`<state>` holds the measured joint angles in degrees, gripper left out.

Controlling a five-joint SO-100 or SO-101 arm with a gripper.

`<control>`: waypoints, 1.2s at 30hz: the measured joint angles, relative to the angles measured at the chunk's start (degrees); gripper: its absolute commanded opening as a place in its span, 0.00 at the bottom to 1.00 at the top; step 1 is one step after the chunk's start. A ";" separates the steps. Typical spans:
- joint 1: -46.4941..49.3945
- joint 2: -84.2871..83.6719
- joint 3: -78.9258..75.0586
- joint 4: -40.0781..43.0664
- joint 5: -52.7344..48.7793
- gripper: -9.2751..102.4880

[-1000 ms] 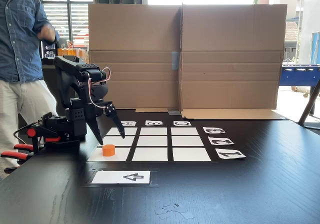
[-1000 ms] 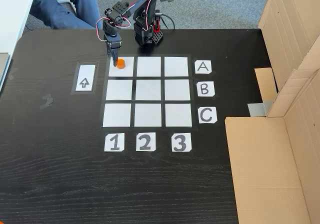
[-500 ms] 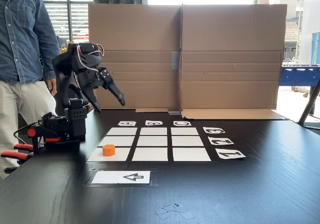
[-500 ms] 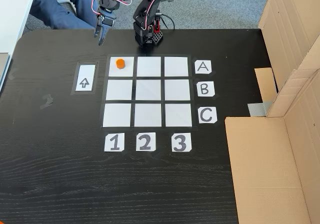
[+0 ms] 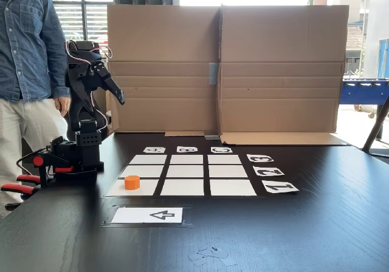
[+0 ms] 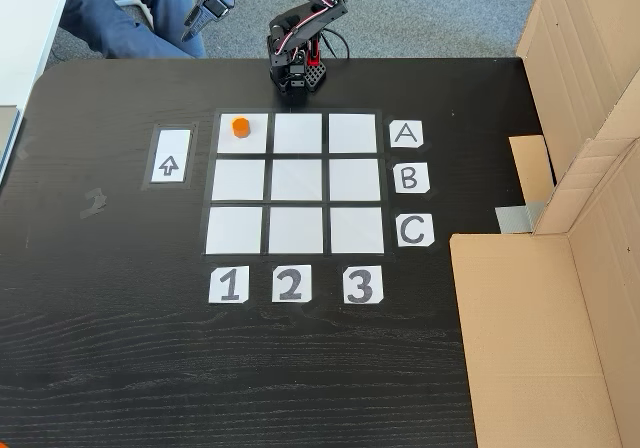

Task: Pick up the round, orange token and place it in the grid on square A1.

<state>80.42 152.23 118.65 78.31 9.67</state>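
Spreading across both fixed views is a black wood-grain table (image 6: 120, 348), backed by tall brown cardboard panels (image 5: 225, 65); a person in a denim shirt and pale trousers (image 5: 27, 71) stands by the arm's base, with bright windows behind. On the table lies the grid (image 6: 296, 183) of nine white cells, edged by tags reading A (image 6: 406, 134), B and C down one side and 1 (image 6: 228, 284), 2 and 3 along another — beside it a white card with a black arrow (image 6: 169, 156). The token (image 6: 240, 126) sits upright inside square A1 (image 6: 255, 140), toward its upper left as the top-down view shows it. The arm is folded up and back over its base, and the gripper (image 5: 119, 95) hangs high, well apart from the token; its fingers are parted.
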 measured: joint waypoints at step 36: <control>17.67 26.72 49.22 -11.25 -8.61 0.19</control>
<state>98.09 178.95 167.87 67.06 1.05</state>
